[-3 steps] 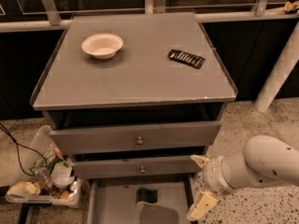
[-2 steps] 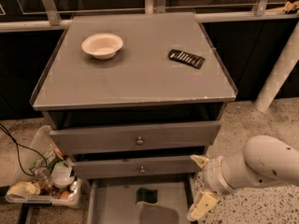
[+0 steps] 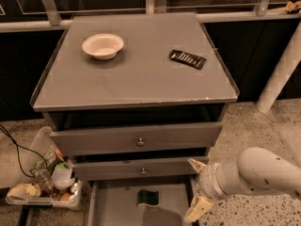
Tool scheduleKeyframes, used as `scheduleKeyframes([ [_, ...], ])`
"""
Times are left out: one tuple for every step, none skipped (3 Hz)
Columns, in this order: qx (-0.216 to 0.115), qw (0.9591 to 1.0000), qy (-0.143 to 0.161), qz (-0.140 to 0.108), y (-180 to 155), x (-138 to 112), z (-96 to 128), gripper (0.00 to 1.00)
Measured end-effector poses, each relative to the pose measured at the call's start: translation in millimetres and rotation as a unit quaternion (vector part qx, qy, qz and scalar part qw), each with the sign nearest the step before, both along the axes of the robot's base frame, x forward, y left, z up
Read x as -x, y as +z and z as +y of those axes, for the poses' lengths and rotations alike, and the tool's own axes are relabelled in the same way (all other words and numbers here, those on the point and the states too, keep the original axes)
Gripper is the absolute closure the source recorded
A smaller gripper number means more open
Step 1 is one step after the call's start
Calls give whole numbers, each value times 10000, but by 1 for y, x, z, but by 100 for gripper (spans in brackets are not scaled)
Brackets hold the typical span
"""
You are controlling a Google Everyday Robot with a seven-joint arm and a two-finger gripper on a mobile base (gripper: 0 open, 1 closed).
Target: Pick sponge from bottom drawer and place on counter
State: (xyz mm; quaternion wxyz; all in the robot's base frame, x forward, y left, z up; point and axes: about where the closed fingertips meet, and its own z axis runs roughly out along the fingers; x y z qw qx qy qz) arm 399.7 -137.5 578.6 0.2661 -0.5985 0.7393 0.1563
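1. Camera view, lower right: the gripper (image 3: 195,187) on a white arm (image 3: 263,173) sits just beside the right edge of the bottom drawer (image 3: 113,208). Its two pale fingers (image 3: 197,209) are spread wide, one above the other, with nothing between them.
2. Lower centre: the bottom drawer is pulled out. The sponge (image 3: 147,197) lies on its floor, dark green face up, left of the gripper and not touching it.
3. Centre: the counter (image 3: 141,79) carries a white bowl (image 3: 103,45) at upper left and a black ridged object (image 3: 187,59) at upper right, well apart.
4. Below the counter: two upper drawers (image 3: 136,138), each with a small round knob.
5. Lower left: a clear bin of clutter (image 3: 44,185) stands on the floor beside the cabinet.
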Motion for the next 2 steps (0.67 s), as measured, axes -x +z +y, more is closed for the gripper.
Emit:
scheduleKeyframes([
  [-159, 9998, 35, -148, -50, -17, -13, 0],
  [-366, 9992, 84, -164, -104, -28, -22, 0],
])
